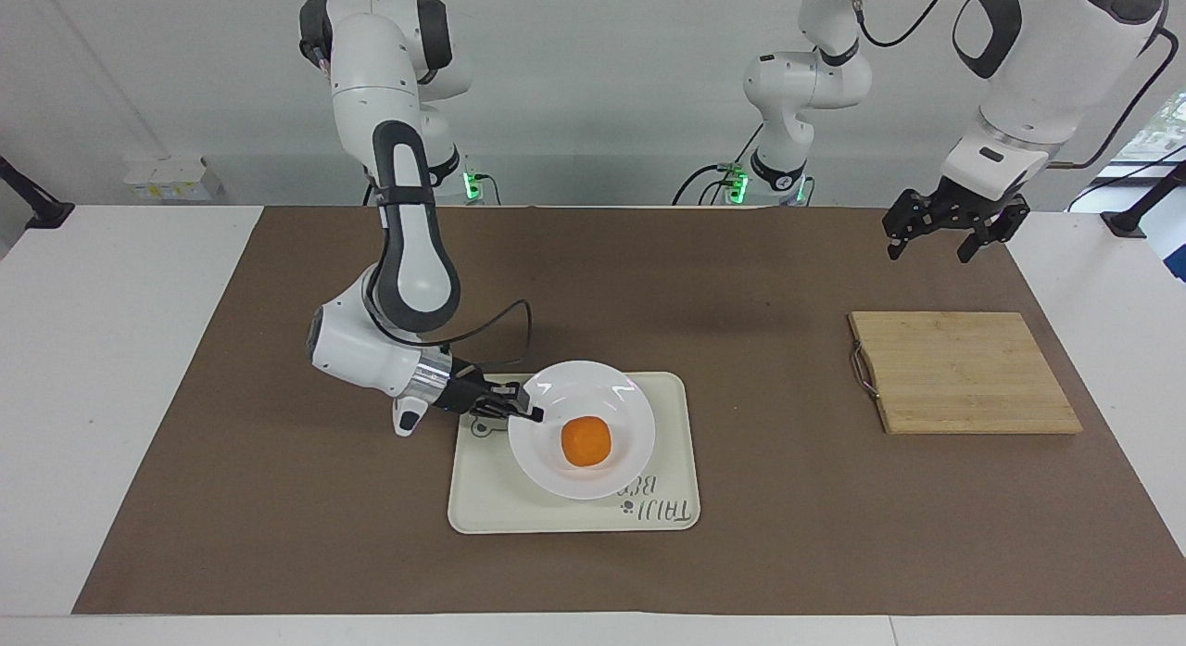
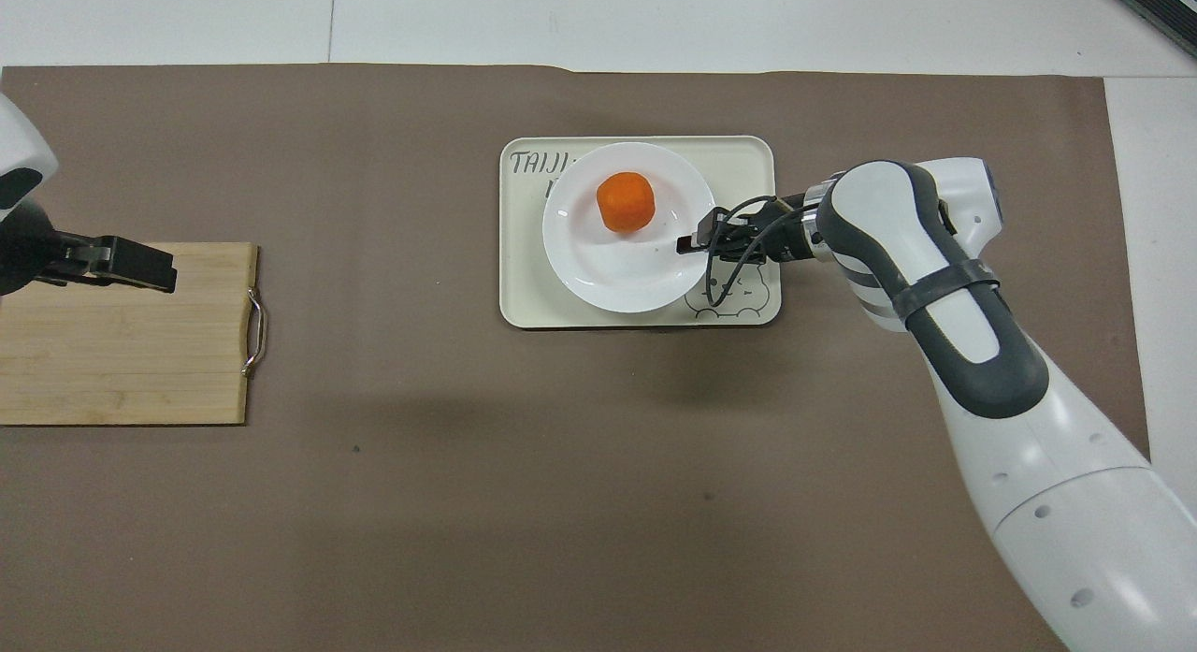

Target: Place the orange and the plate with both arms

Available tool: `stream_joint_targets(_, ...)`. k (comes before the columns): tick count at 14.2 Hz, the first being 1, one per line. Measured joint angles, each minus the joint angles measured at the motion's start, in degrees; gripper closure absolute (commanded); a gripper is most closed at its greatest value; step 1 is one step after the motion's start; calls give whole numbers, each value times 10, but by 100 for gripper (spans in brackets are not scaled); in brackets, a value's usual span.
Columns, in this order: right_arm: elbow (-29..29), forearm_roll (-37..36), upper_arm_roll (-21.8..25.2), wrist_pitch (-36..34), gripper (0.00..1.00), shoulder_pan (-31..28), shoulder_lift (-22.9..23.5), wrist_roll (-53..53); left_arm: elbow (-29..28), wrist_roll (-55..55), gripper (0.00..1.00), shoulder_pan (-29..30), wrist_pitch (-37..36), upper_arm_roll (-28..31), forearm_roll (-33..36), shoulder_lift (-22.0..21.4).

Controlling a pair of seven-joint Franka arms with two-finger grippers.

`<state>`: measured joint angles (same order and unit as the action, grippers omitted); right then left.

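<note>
1. Facing view: the right gripper [image 1: 526, 411] pinched the rim of the plate [image 1: 593, 405], which was held just above the cream tray [image 1: 667, 461]; the orange [image 1: 586, 442] lay in the plate, near the fingers but apart from them. The left gripper [image 1: 954, 227] waited over the table near the wooden board [image 1: 964, 373], fingers spread.
2. Overhead view: the right gripper [image 2: 690, 245] clamped the plate [image 2: 608, 278] at its edge toward the right arm's end; the orange [image 2: 625, 202] sat farther from the robots. The left gripper [image 2: 131, 264] hung over the board [image 2: 122, 371].

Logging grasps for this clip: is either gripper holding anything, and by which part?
The right gripper grips the plate by its rim, on the right arm's side, with the orange in it. The left gripper holds nothing, waiting above the cutting board.
</note>
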<state>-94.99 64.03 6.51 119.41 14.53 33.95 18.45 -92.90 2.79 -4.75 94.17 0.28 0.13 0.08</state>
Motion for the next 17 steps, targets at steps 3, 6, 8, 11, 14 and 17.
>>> stream_joint_targets(3, 0, 0, 0, 1, 100, 2, 8, 0, 0, 0, 0, 0, 0, 0, 0, 0)
stream_joint_targets(6, 0, -1, 1, 2, 100, 1, 12, 1, 0, 0, 0, 0, 0, 0, 0, 0)
stream_joint_targets(8, 0, -1, 2, 7, 100, 1, 12, 1, 0, 0, 0, 0, 0, 0, 0, 0)
stream_joint_targets(11, 0, -7, 2, 13, 0, 1, 12, 5, 0, 0, 0, 0, 0, 0, 0, 0)
stream_joint_targets(14, 1, -33, 3, 16, 0, -1, 12, 19, 0, 0, 0, 0, 0, 0, 0, 0)
stream_joint_targets(17, 10, -86, 6, 16, 0, -1, 5, 19, 0, 0, 0, 0, 0, 0, 0, 0)
